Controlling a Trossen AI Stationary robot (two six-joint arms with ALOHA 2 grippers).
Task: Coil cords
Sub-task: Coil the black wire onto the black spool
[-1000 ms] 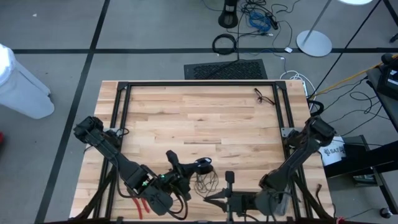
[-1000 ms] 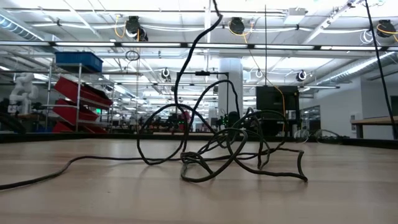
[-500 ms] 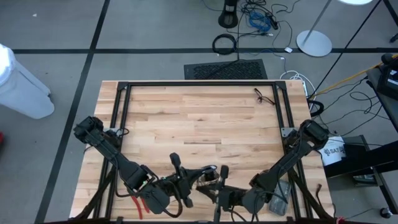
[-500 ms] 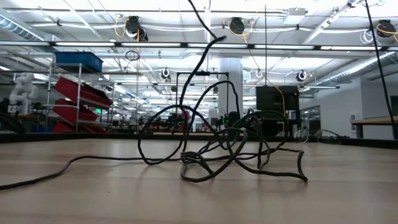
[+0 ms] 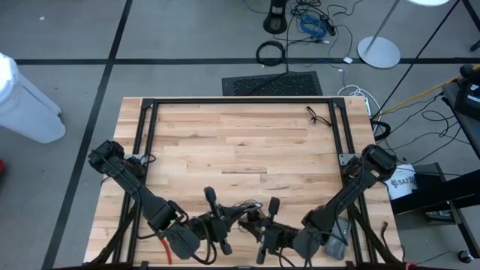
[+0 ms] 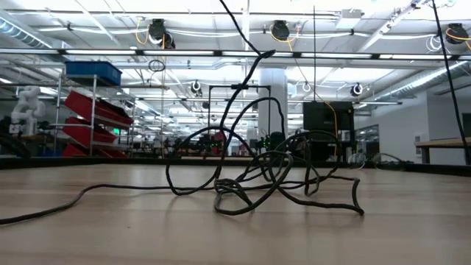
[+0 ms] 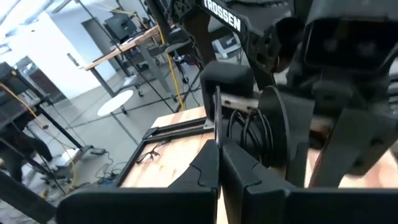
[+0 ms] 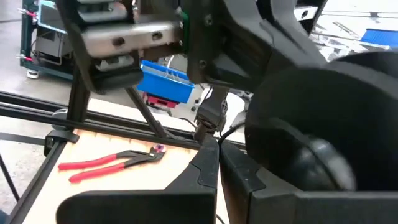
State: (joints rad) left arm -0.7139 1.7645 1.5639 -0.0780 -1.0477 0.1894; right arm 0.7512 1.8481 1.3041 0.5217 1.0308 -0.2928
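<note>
The thin black cord (image 6: 257,177) lies in a loose tangle of loops on the wooden table (image 5: 240,142), near its front edge. One strand (image 6: 246,81) rises out of the top of the low view. From above, the cord (image 5: 247,211) shows between my two grippers. My left gripper (image 5: 234,219) and right gripper (image 5: 256,223) face each other closely, the left shut on a black spool's rim, the right on the cord. In the left wrist view, dark loops (image 7: 249,132) hang just ahead of the left gripper (image 7: 217,163). The low view shows neither gripper. My left gripper pinches the thin rim of the black spool between its two shut fingers, coming level from the table's left. The cord curls in loops past the fingertips. My right gripper pinches the cord just behind a thicker stub (image 8: 207,119), level from the table's right; the cord's loops rest on the table.
Red-handled pliers (image 8: 112,163) lie on the table near its front left corner, beside the left arm. A black frame (image 5: 240,101) runs round the table. A small dark wire piece (image 5: 315,115) lies at the far right. Cables lie on the floor beyond.
My right gripper has moved toward the table's left, closer to the left gripper, and has rolled. My left gripper has tipped and rolled a little. The raised strand of the cord has swung and kinked to the right in the low view; the loops on the table have barely shifted.
</note>
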